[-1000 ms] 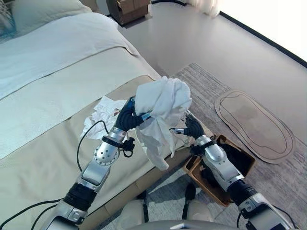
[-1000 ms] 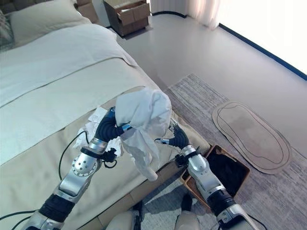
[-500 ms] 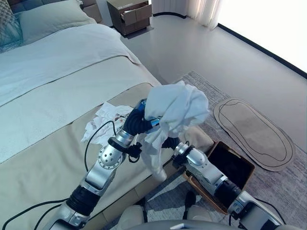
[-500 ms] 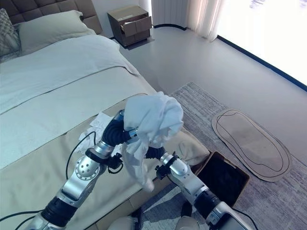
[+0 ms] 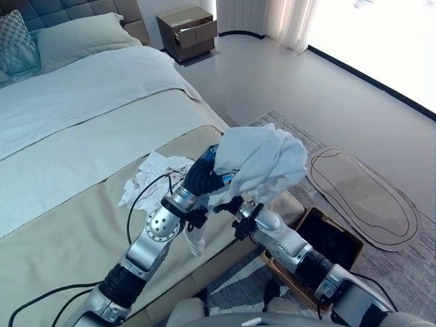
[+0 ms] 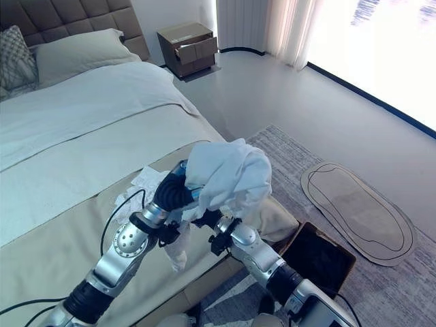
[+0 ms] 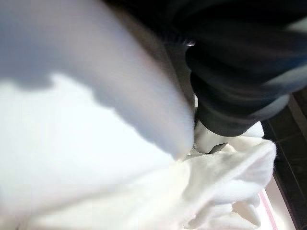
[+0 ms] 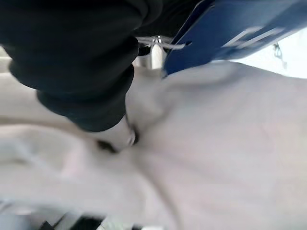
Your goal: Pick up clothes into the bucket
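A bunched white garment (image 5: 262, 160) hangs raised over the bed's foot corner, and my left hand (image 5: 204, 178) is shut on it from below. One loose tail (image 5: 194, 240) dangles under my left forearm. My right hand (image 5: 230, 205) reaches in beneath the bundle, right beside the left hand, and the cloth (image 8: 225, 143) lies against it there. The brown bucket (image 5: 340, 225), dark inside, stands on the rug by the bed's corner, to the right of and below the garment. A second crumpled white cloth (image 5: 146, 176) lies on the bed behind my left arm.
The bed (image 5: 75, 136) takes up the left half, with pillows (image 5: 75, 34) at its head. A grey rug (image 5: 289, 129) and an oval mat (image 5: 361, 194) lie to the right. A nightstand (image 5: 187, 30) stands by the far wall.
The camera has tilted up. My right hand has swung left from beside the bucket to under the garment. The left hand has carried the bundle slightly right.
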### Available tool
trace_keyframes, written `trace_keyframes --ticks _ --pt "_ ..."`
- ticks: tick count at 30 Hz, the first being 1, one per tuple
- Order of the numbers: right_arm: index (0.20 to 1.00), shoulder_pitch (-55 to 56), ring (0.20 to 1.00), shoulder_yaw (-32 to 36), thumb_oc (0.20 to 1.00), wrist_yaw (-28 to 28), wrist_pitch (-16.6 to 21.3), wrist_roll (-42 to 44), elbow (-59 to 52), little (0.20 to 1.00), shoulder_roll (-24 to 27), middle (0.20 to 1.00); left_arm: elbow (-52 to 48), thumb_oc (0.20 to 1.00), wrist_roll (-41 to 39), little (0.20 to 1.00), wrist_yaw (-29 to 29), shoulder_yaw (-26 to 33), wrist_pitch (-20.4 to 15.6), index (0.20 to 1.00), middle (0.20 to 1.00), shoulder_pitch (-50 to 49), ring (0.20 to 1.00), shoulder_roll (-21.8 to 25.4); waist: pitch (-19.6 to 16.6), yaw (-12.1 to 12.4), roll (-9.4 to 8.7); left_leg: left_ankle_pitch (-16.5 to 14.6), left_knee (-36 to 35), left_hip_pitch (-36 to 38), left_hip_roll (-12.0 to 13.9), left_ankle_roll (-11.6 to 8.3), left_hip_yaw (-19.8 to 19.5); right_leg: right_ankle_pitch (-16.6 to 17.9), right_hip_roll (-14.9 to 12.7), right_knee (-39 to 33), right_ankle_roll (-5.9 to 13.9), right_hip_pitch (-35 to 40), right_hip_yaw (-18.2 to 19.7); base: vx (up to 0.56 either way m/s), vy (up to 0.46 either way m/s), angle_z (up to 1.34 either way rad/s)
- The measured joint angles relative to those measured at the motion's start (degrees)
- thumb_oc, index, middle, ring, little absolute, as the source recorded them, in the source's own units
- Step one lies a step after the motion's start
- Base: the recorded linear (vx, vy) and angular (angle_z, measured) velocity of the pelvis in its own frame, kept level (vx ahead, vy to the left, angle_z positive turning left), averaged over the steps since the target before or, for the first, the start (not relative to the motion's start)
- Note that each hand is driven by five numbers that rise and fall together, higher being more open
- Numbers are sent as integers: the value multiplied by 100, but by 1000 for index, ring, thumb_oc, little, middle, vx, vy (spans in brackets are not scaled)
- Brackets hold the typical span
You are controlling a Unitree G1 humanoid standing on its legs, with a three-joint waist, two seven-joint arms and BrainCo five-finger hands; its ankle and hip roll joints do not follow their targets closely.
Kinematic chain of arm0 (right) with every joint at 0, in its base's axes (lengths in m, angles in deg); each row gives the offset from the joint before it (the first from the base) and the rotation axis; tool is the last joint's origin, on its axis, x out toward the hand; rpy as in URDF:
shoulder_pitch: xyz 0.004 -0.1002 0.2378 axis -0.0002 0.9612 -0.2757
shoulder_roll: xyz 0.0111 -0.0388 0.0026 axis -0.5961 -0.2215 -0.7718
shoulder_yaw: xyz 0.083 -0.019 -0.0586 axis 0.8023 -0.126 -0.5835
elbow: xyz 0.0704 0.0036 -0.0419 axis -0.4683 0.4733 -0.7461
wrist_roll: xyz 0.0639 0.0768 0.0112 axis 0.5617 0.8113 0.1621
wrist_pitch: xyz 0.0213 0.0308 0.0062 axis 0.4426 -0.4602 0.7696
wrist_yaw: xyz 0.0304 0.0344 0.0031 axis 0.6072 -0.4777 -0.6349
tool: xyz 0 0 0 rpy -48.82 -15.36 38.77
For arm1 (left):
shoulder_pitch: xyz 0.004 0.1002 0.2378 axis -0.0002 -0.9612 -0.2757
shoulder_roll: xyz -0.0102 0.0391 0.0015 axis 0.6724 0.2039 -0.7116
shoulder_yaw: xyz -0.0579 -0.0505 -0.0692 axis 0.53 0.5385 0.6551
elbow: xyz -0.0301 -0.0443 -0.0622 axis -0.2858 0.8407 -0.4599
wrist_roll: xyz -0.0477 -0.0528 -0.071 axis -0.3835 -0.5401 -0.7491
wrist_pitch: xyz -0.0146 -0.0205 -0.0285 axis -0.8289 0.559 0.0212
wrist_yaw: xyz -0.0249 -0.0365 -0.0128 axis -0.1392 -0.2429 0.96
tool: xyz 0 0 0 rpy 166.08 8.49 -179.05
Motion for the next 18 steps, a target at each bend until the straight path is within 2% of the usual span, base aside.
trace_keyframes --ticks 12,13,14,18 --pt "200 674 200 714 200 283 12 226 -151 200 123 200 1 200 -43 200 -67 163 -1 200 200 -142 200 -21 -3 -12 6 0 -9 7 0 0 15 0 12 -36 0 12 3 1 -1 0" --pt "200 743 200 766 200 308 18 235 -152 200 138 200 3 395 -43 395 -81 239 -1 395 395 -213 395 -25 -3 -21 7 0 -15 21 2 0 32 0 13 -40 1 13 16 21 -12 -6" --pt "200 829 200 881 200 347 25 295 -154 200 173 200 10 1000 -42 1000 -121 263 -1 1000 1000 -262 1000 -18 -4 -15 8 0 -33 44 4 0 48 0 16 -41 1 20 26 19 -12 -6" --pt "200 1113 200 1484 200 560 115 584 -203 200 98 200 95 1000 -43 1000 -259 523 -9 1000 1000 -611 1000 -80 -9 -14 20 -3 -114 182 6 1 85 -4 7 -76 3 119 44 10 -11 -3"
